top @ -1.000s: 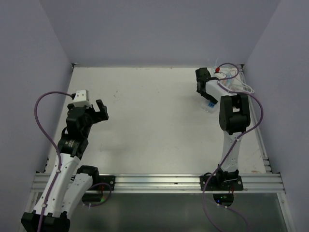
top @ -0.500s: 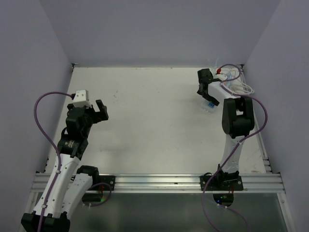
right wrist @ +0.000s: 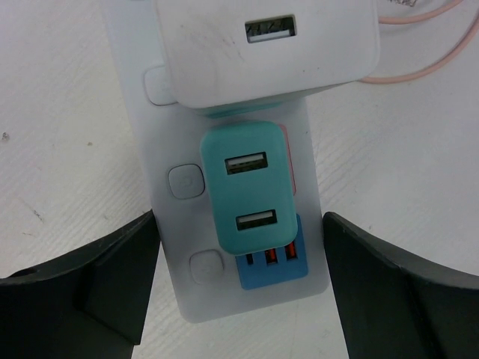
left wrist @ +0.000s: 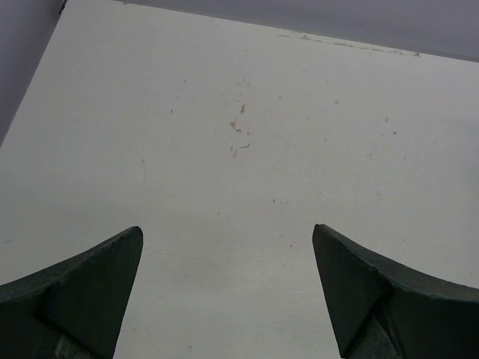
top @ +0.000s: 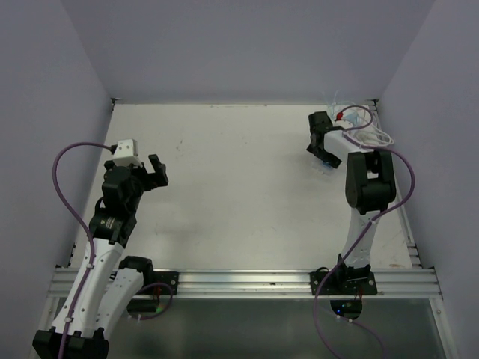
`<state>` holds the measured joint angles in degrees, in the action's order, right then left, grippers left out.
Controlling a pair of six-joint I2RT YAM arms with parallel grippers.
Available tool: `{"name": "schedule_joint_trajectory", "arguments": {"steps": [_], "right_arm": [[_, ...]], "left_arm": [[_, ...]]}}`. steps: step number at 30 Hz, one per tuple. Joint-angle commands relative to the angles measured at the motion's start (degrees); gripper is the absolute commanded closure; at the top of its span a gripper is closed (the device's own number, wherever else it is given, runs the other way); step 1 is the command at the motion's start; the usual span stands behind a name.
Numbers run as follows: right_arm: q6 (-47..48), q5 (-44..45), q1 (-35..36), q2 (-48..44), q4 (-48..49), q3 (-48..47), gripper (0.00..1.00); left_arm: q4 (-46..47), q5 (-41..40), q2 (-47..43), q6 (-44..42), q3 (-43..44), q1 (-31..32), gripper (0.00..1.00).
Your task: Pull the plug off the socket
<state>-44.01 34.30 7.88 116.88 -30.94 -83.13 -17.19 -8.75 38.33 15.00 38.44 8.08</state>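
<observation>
Found the white power strip [right wrist: 168, 127] at the far right corner of the surface [top: 239, 179], with a teal USB plug [right wrist: 251, 187] seated near its end, just beside a white charger [right wrist: 262, 45]. Saw the right fingers [right wrist: 82, 292] spread wide, one at each side of the strip end, not closed on the plug. Saw the left fingers [left wrist: 75, 292] also wide, over bare surface, well apart from the strip.

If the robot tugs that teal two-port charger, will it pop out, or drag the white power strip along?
The teal two-port charger looks like smooth, rigid plastic, so the right gripper may slip on it. The white power strip looks light and nothing visibly holds it down, so it would probably lift or slide along with the pull.
</observation>
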Motion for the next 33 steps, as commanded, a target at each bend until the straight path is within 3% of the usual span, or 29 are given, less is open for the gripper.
{"name": "schedule_joint_trajectory", "arguments": {"steps": [1,8,12,13,17,24,33], "right_arm": [[1.82,-2.75,-0.32,-0.95,2.19,2.44,0.29],[9.19,-9.86,1.52,-5.08,6.33,7.89,0.6],[14.38,-11.01,7.65,-8.94,8.26,12.28,0.7],[15.17,-13.45,10.98,-11.91,10.79,17.34,0.74],[15.27,-20.39,15.49,-16.5,13.61,22.74,0.77],[16.59,-23.4,33.13,-22.65,15.64,28.99,0.77],[15.98,-21.83,50.72,-19.59,16.53,27.07,0.69]], "left_arm": [[3.22,0.23,-0.62,0.29,-0.55,0.45,0.0],[3.3,0.75,-0.62,0.38,-0.64,0.45,0.0],[3.22,1.2,-0.53,0.46,-0.64,0.45,0.0],[2.69,1.37,-0.01,0.55,-0.56,0.45,0.0],[2.25,2.07,0.69,0.9,-0.64,0.36,0.0],[0.67,3.39,3.07,2.13,-0.12,0.27,0.0],[0.23,3.39,3.6,2.75,-0.64,0.27,0.0]]}}
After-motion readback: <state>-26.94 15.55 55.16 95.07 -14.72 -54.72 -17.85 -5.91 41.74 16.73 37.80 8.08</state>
